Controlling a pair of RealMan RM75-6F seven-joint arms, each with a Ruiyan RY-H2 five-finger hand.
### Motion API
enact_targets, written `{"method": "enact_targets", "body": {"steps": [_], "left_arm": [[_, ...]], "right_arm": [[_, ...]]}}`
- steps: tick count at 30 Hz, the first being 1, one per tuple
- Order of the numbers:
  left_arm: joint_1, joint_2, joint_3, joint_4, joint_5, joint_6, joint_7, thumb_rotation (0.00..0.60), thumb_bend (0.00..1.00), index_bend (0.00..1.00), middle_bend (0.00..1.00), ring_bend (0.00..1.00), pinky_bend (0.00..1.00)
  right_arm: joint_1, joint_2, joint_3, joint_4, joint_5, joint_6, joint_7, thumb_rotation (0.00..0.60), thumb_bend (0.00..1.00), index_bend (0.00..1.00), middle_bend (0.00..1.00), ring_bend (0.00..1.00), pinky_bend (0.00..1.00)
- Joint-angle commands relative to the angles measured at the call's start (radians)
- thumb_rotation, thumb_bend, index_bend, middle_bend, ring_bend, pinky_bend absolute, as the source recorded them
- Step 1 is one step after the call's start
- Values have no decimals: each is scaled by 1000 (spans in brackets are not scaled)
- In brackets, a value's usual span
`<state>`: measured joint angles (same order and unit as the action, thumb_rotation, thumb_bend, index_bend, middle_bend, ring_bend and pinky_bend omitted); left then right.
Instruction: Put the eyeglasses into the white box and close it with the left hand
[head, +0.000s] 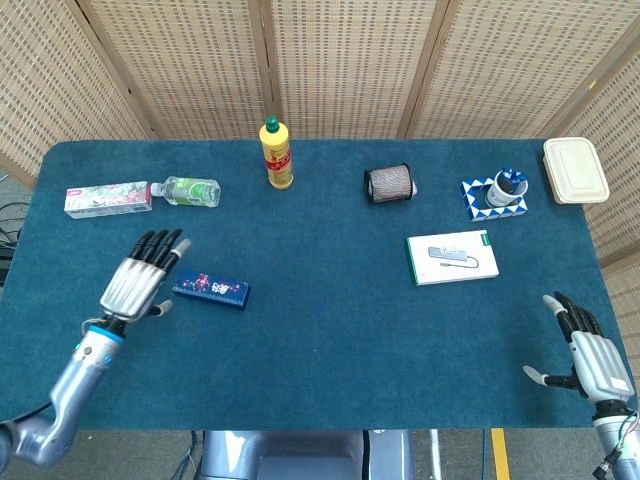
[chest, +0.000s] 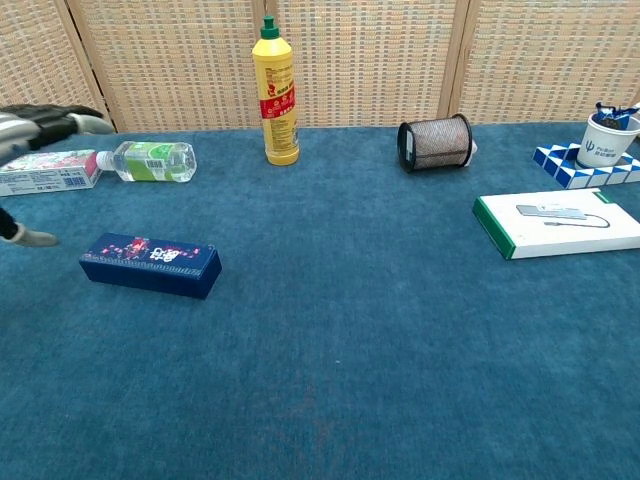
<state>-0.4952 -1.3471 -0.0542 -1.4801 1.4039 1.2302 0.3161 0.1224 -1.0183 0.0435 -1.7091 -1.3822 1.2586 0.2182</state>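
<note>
Hands both hold nothing: the left hand (head: 135, 285) hovers with fingers spread just left of a dark blue carton (head: 211, 290), not touching it, and the right hand (head: 592, 358) hovers open above the table's (head: 330, 350) near right edge. No eyeglasses show in either view, though the carton may hold them, while the white box (head: 452, 257) lies flat and shut, well apart to the right. Eyeglasses would likely be light and fragile, best pinched at the frame's bridge, off the lenses.
</note>
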Motion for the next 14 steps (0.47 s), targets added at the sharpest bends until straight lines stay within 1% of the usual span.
{"method": "enact_targets", "body": {"steps": [1,4,6,10,12,14], "left_arm": [[91,49,12,-39,-18,106,-67,600,0,0,0,0,0],[178,70,24,-32,-44,195,-133,600,0,0,0,0,0],[222,77,28,-30,-61,236,-157,600,0,0,0,0,0],[319,88,35,-38,-112,327,-171,600,0,0,0,0,0],[357,90,33,-48,-131,361,-188,600,0,0,0,0,0],[377,96,34,-51,-131,373,-213,600,0,0,0,0,0]], "right_arm": [[0,0,0,0,0,1,-3,600,0,0,0,0,0],[-1,-1,-1,-1,-2,4,-12,600,0,0,0,0,0],[-2,-2,-1,-2,-2,6,-16,600,0,0,0,0,0],[-4,-3,-1,-3,-2,12,-24,600,0,0,0,0,0],[-5,-3,-1,-4,-1,14,-27,600,0,0,0,0,0],[-6,-4,-1,-5,-1,16,-30,600,0,0,0,0,0]]}}
